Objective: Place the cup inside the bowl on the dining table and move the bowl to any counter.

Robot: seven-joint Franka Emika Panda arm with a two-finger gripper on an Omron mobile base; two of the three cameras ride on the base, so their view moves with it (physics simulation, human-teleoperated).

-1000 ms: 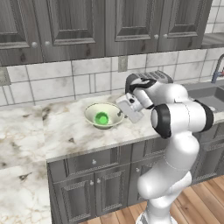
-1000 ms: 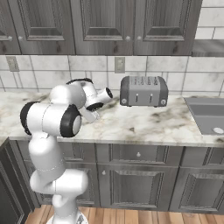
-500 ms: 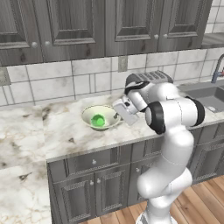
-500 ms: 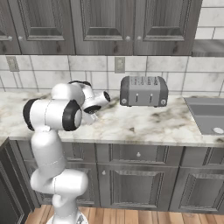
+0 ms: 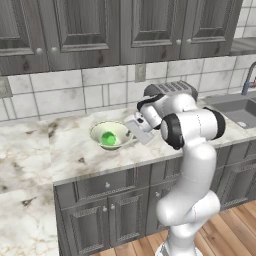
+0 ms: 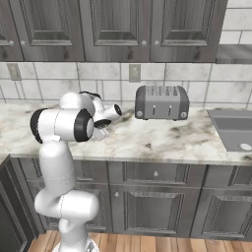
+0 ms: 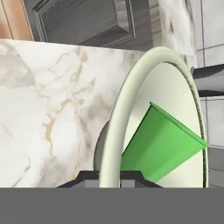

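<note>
Tool (image 7: 109,175) — pinched on the bowl (image 5: 111,134) rim | cup (image 5: 108,138) lying inside | bowl now farther from the wall tiles, on or just above the worktop (image 5: 75,155) | you likely have only the release left.

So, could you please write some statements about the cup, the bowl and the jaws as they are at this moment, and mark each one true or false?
1. The green cup is inside the bowl. True.
2. The bowl is on the marble counter below the wall cabinets. True.
3. The gripper has its jaws wide open, away from the bowl. False: the jaws are shut on the bowl's rim.
4. The toaster stands inside the sink. False: it stands on the counter, beside the sink.
5. The cup stands upright on the counter. False: it leans tilted in the bowl.
</note>
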